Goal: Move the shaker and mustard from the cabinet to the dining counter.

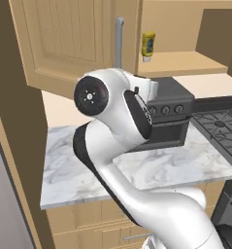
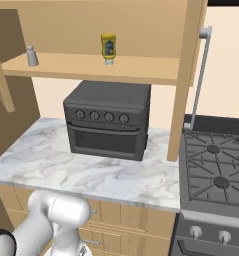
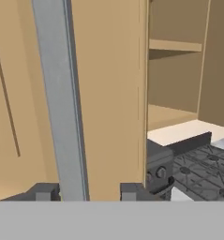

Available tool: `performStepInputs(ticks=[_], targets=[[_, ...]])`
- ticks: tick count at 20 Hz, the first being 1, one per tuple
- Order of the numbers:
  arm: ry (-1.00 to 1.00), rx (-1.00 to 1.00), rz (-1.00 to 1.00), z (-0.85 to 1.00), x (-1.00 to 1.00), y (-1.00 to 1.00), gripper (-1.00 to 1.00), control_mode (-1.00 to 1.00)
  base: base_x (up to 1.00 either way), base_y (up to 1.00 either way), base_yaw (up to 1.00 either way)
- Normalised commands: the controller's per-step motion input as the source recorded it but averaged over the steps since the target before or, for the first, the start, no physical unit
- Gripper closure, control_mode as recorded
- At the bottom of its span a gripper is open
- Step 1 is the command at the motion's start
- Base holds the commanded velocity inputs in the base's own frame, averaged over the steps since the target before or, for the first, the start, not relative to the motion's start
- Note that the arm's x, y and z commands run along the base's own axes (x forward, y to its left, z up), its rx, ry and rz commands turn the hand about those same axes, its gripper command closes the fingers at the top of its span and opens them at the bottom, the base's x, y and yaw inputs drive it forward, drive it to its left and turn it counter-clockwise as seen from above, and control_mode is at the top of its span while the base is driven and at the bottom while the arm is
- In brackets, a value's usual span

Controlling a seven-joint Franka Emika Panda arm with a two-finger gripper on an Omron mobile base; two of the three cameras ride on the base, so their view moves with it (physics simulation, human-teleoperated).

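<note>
the jaws stand wide open around the cabinet door's silver handle, not clamping it, while the mustard about midway back on the shelf and the shaker near its left end look light, rigid, best taken mid-body.

The cabinet shelf carries the shaker and the mustard, well apart.
</note>
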Motion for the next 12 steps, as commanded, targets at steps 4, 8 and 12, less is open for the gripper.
performStepInputs(ticks=[4, 8, 12], targets=[[-0.04, 0.00, -0.01, -0.20, -0.39, 0.00, -1.00, -1.00, 0.00, 0.00, 0.00], [-0.13, 0.02, 0.00, -0.12, -0.71, -0.04, -1.00, -1.00, 0.00, 0.00, 0.00], [-0.16, 0.04, 0.01, 0.00, -0.85, -0.38, -1.00, -1.00, 0.00, 0.00, 0.00]])
